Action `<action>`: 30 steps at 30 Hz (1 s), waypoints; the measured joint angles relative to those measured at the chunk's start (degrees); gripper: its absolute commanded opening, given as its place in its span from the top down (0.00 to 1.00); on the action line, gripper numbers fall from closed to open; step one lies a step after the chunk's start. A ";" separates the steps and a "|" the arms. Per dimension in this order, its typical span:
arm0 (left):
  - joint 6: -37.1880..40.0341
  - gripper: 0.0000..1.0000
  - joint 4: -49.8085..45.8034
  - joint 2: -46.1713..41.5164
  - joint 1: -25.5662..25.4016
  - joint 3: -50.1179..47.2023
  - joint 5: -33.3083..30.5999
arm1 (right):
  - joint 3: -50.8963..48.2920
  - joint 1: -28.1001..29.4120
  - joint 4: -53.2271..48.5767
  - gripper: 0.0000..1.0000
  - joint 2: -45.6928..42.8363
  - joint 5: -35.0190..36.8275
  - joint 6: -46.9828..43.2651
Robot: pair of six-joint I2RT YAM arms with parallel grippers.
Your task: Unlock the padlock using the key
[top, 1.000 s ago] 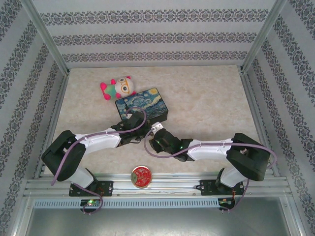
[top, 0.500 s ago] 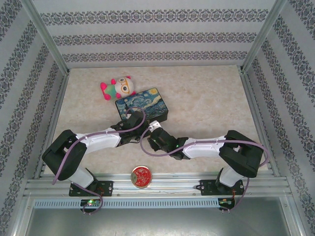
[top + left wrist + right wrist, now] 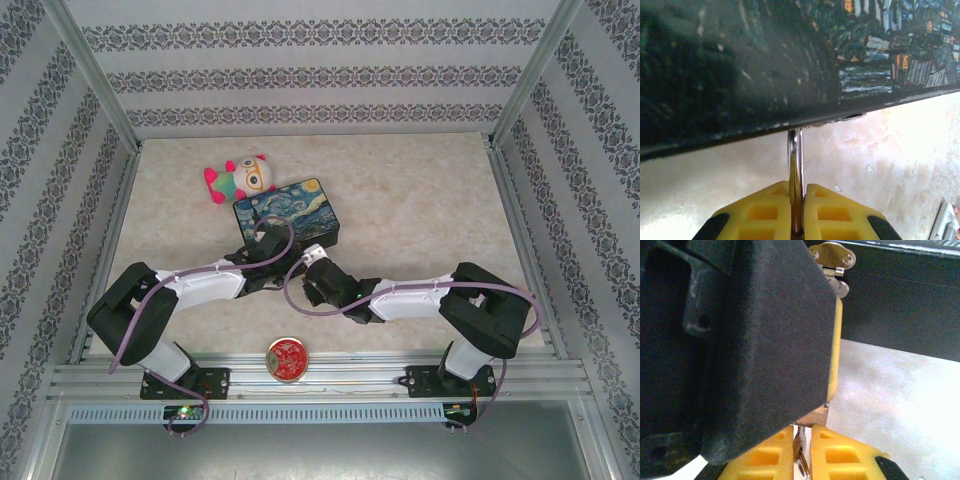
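Hanging edge-on under the tin's (image 3: pixel 290 212) near rim, the padlock (image 3: pixel 795 175) sits at the middle of the table (image 3: pixel 420 200), its silvery shackle (image 3: pixel 790 145) reaching up toward 12 o'clock to the rim. The left gripper (image 3: pixel 797 192) is clamped on its shackle. From 3 o'clock the right gripper (image 3: pixel 802 435) pinches the key (image 3: pixel 800 455), which points up at the padlock's underside. A brass hasp (image 3: pixel 832 255) shows on the tin's wall. A toy (image 3: pixel 240 178) lies at the tin's 11 o'clock, touching it. A red tin (image 3: pixel 287 358) sits at 6 o'clock, well apart.
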 measured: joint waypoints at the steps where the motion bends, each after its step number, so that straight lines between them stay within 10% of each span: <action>1: 0.00 1.00 0.11 0.04 0.07 0.00 -0.04 | 0.00 -0.11 0.13 0.91 0.00 -0.33 0.00; 30: 0.22 1.00 5.03 1.88 0.87 -0.28 0.55 | -7.23 -16.85 17.40 1.00 0.96 -34.03 16.68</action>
